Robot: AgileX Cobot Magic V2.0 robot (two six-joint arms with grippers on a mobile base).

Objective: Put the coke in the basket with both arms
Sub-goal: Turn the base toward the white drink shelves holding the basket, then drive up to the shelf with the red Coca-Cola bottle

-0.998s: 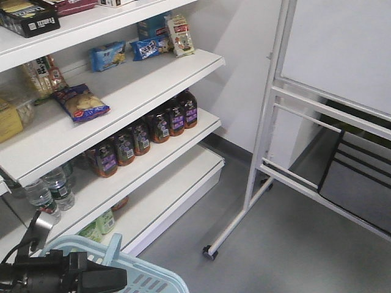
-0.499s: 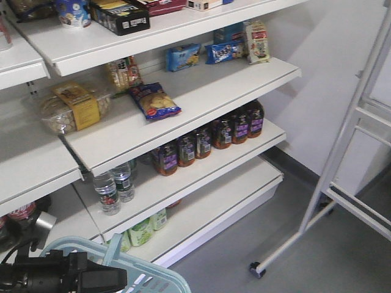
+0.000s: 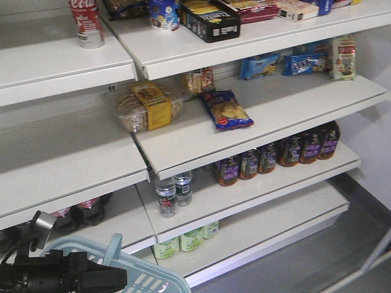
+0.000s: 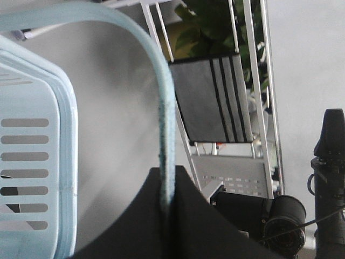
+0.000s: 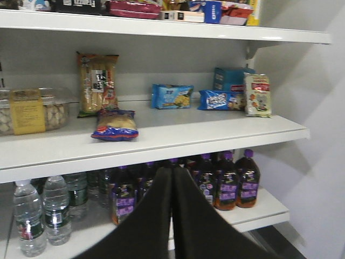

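The coke (image 3: 86, 23), red with white script and a silvery base, stands upright on the top-left shelf in the front view. At the bottom left of that view is the light blue basket (image 3: 143, 279), with its flat handle (image 3: 113, 249) raised beside my black left arm (image 3: 58, 278). In the left wrist view my left gripper (image 4: 166, 181) is shut on the basket handle (image 4: 161, 91), and the slotted basket wall (image 4: 32, 162) hangs to the left. My right gripper (image 5: 172, 174) is shut with nothing in it, facing the shelves at the height of the purple-labelled bottles. The coke does not show in either wrist view.
White shelves (image 3: 263, 116) hold snack bags (image 3: 226, 111), a clear pastry box (image 3: 145, 107), water bottles (image 3: 173, 192), purple-labelled bottles (image 3: 278, 155) and dark cola bottles (image 3: 85, 210). A white wheeled frame (image 4: 259, 102) and a plant show in the left wrist view.
The front view has swung left along the shelves: goods slid right, the white wheeled frame almost left the picture, and the coke came into view at top left. Arm and basket kept their place.
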